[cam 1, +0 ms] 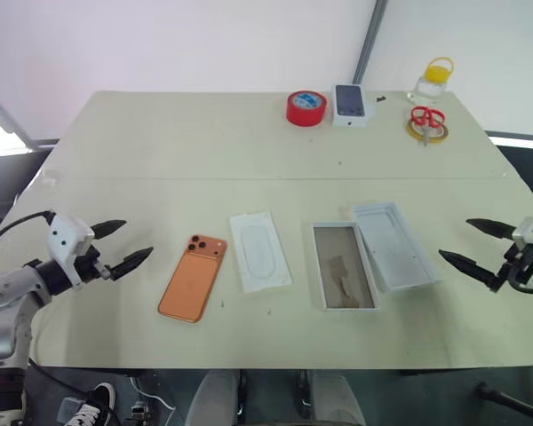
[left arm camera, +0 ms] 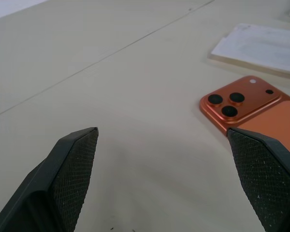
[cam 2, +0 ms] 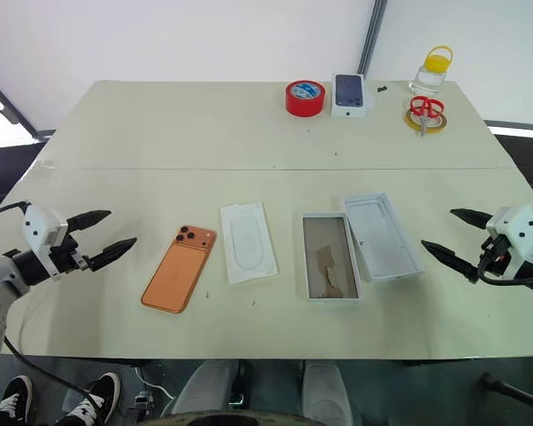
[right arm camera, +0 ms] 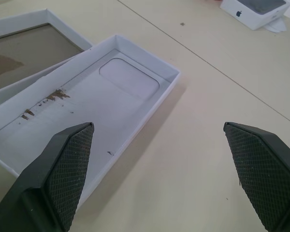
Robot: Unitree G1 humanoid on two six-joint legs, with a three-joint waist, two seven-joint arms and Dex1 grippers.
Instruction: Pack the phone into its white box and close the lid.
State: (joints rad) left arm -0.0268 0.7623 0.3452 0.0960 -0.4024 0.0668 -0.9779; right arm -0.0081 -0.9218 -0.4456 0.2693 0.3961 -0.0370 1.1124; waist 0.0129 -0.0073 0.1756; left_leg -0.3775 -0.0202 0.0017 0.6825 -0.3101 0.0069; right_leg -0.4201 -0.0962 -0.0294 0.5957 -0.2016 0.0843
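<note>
Your left gripper (cam 1: 114, 246) stands wide open and holds nothing, at the left edge of the desk (cam 1: 160, 133); your right gripper (cam 1: 475, 246) is equally open and empty at the right edge.

The slim orange smartphone (cam 1: 193, 278) lies flat, back up, near the front edge, just beside the left gripper. It is thin against the desk, so the fingers may slide over it or push it toward the front edge instead of lifting it.

The shallow white box with the brownish floor (cam 1: 343, 266) sits right of centre. The all-white lid tray (cam 1: 395, 245) lies touching its far right side, perhaps leaning on the rim, so moving one could shift the other. The thin flat white insert with an oval embossing (cam 1: 259, 250) lies between phone and box; you could take it for the lid.

Count: one phone, one box, one lid, one insert. At the far edge: one red tape roll (cam 1: 306, 108), one small white box with a phone picture (cam 1: 350, 105), one pair of red scissors (cam 1: 427, 119), one yellow-capped jar (cam 1: 433, 82).
</note>
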